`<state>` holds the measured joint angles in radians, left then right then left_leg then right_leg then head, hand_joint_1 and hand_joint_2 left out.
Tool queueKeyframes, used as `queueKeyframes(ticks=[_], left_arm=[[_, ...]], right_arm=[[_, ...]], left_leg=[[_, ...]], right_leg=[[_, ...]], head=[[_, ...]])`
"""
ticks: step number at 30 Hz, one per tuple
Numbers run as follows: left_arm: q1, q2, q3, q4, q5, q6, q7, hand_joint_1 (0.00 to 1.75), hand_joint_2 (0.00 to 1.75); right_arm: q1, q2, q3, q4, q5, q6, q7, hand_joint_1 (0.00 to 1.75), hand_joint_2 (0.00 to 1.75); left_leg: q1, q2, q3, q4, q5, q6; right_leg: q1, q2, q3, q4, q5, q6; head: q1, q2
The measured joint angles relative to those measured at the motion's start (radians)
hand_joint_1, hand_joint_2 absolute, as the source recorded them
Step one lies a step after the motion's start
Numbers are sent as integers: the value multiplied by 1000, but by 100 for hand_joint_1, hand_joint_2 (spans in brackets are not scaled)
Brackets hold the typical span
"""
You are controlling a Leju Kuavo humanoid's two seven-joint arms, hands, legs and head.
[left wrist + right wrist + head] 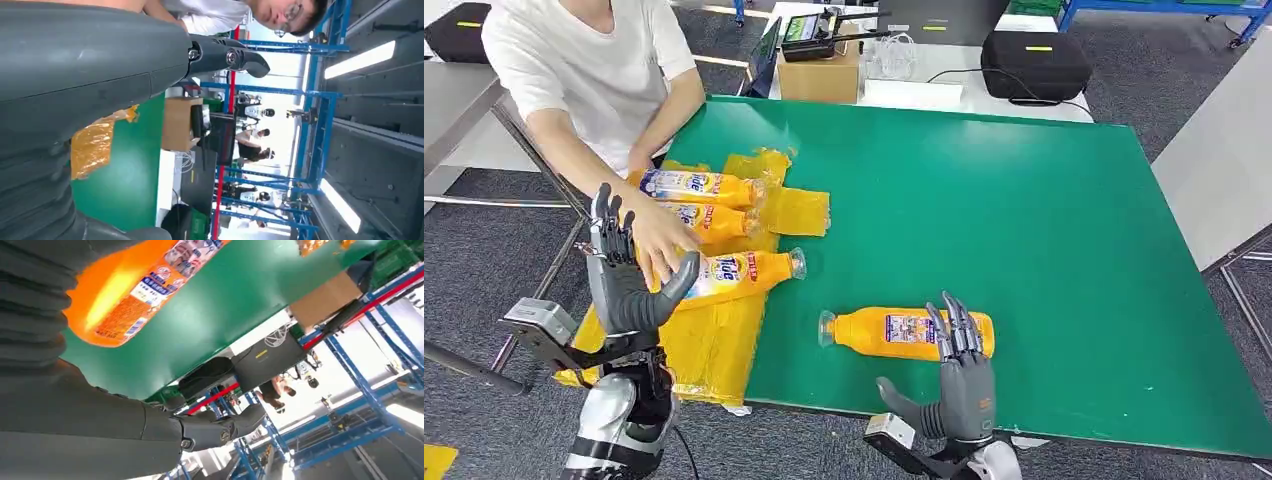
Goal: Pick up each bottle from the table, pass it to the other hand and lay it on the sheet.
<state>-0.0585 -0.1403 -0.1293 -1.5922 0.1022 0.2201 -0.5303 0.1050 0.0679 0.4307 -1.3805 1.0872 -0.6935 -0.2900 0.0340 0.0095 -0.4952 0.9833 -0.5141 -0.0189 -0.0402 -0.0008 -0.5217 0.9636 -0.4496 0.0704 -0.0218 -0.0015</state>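
An orange bottle (894, 332) lies on its side on the green table (1024, 200), cap to the left. My right hand (959, 375) stands just in front of it at the table's near edge, fingers straight up against its right end and holding nothing. The right wrist view has the bottle (130, 290) close beside that hand (75, 420). Three more bottles (699, 186) (714, 222) (744, 272) lie on the yellow sheet (714, 345) at the left. My left hand (629, 285) is raised over the sheet's left side, fingers spread, empty. A person's hand (659, 238) rests on the bottles there.
A person in a white shirt (584, 60) leans in at the table's far left corner. Behind the table stand a cardboard box (819, 75) and a black case (1034, 62). A grey table (1224, 150) borders the right side.
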Motion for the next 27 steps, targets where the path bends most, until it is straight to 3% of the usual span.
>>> queueKeyframes(ticks=[3, 8, 11, 27], left_arm=[[9, -3, 6, -12, -4, 1, 1, 0, 175], [40, -10, 21, -27, -58, 1, 36, 0, 175], [54, -12, 25, -31, -60, -21, 53, 0, 175], [20, -17, -36, -8, -64, -55, 146, 0, 175]], right_arm=[[2, -9, 1, -5, 10, 0, 18, 0, 175], [2, -44, 21, -5, 83, 60, 174, 0, 175], [-11, -64, 23, -1, 84, 94, 206, 0, 175], [-229, -87, -63, 294, 82, 180, 184, 0, 175]], left_leg=[[0, 0, 0, 0, 0, 0], [0, 0, 0, 0, 0, 0], [0, 0, 0, 0, 0, 0], [0, 0, 1, 0, 0, 0]], right_leg=[[0, 0, 0, 0, 0, 0], [0, 0, 0, 0, 0, 0], [0, 0, 0, 0, 0, 0], [0, 0, 1, 0, 0, 0]], head=[[0, 0], [0, 0], [0, 0], [0, 0]])
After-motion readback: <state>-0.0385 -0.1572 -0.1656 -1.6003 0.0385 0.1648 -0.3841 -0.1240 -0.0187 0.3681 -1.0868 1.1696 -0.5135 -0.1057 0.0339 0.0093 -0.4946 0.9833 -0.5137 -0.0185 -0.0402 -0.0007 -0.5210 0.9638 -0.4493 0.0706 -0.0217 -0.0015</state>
